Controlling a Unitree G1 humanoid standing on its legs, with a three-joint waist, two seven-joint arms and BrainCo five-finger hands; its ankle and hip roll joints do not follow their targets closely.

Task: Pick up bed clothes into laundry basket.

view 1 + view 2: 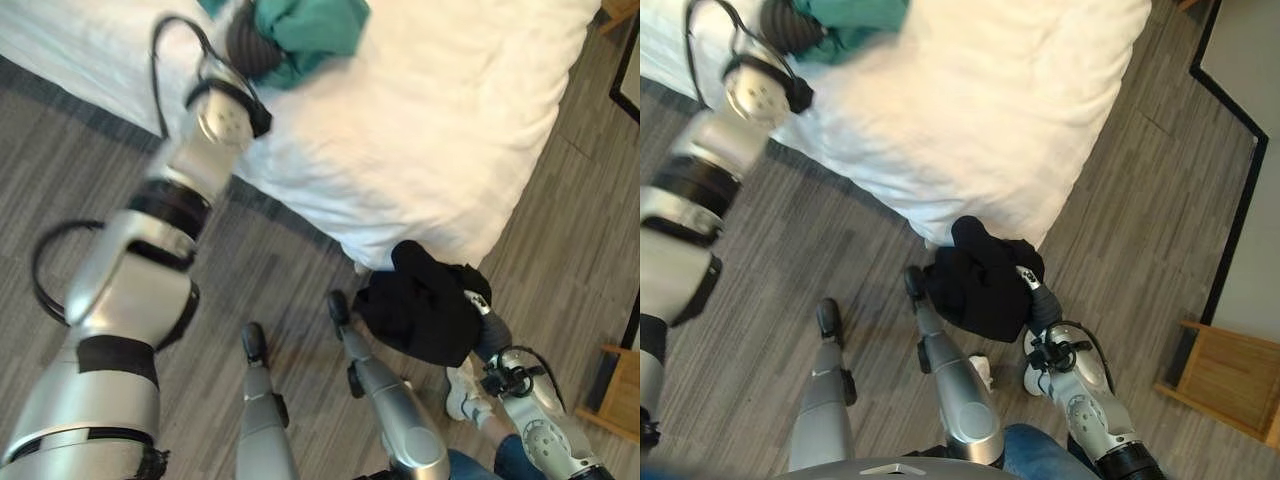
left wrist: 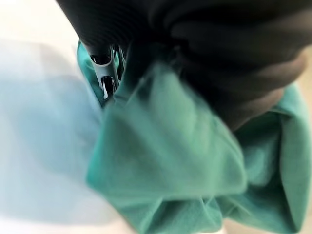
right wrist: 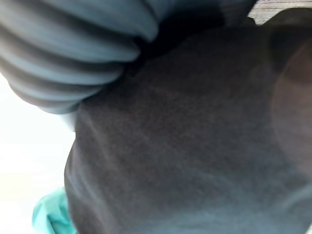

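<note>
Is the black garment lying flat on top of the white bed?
No, the black garment hangs bunched at the right robot hand beside the corner of the white bed, over the grey floor.

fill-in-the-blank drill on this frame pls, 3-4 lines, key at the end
1. The left robot hand is at a bunched garment whose colour is ____.
2. That garment lies on the ____-covered bed.
3. The garment bunched over the right robot hand is coloured ____.
4. That dark garment hangs off the bed's corner, over the grey plank ____.

Missing words: teal; white; black; floor
</note>
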